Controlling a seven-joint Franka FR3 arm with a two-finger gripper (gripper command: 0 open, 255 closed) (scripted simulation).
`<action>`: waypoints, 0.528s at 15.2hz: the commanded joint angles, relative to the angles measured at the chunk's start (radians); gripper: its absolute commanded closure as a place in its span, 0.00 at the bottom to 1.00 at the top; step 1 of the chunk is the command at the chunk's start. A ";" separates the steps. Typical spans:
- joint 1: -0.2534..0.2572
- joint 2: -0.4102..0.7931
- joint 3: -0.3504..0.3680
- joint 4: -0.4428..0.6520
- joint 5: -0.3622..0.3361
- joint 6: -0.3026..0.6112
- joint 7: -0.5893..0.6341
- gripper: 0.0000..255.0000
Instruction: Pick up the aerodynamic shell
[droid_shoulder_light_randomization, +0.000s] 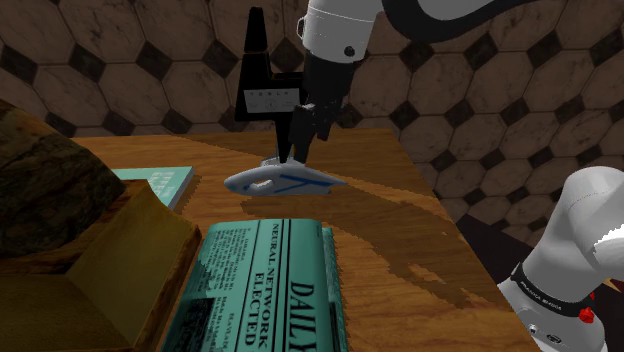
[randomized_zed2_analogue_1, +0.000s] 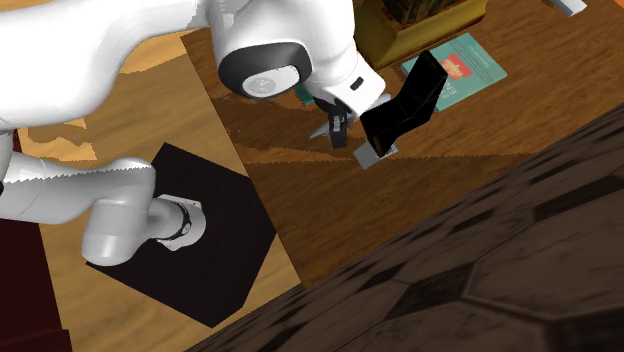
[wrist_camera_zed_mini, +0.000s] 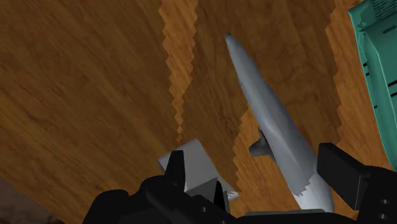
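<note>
Mid-table (droid_shoulder_light_randomization: 400, 230), near teal newspaper (droid_shoulder_light_randomization: 262, 290), grey aerodynamic shell (droid_shoulder_light_randomization: 285, 181) lay flat. Gripper (droid_shoulder_light_randomization: 293, 155) hung over its middle, fingers spread either side, no visible contact; probably lined up to pinch narrow body.

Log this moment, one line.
gripper at aerodynamic shell middle | grip unconfirmed | lift unconfirmed | teal newspaper beside it on wooden table

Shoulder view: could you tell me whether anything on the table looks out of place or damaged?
Nothing stands out. The grey shell looks whole beneath the hand, and the teal newspaper and book lie flat on the table.
</note>
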 joint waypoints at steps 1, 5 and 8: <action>0.015 0.041 0.029 0.043 -0.012 0.016 0.016 0.00; 0.021 0.053 0.039 0.016 -0.016 0.061 0.020 0.00; 0.022 0.053 0.041 -0.024 -0.016 0.101 0.021 0.00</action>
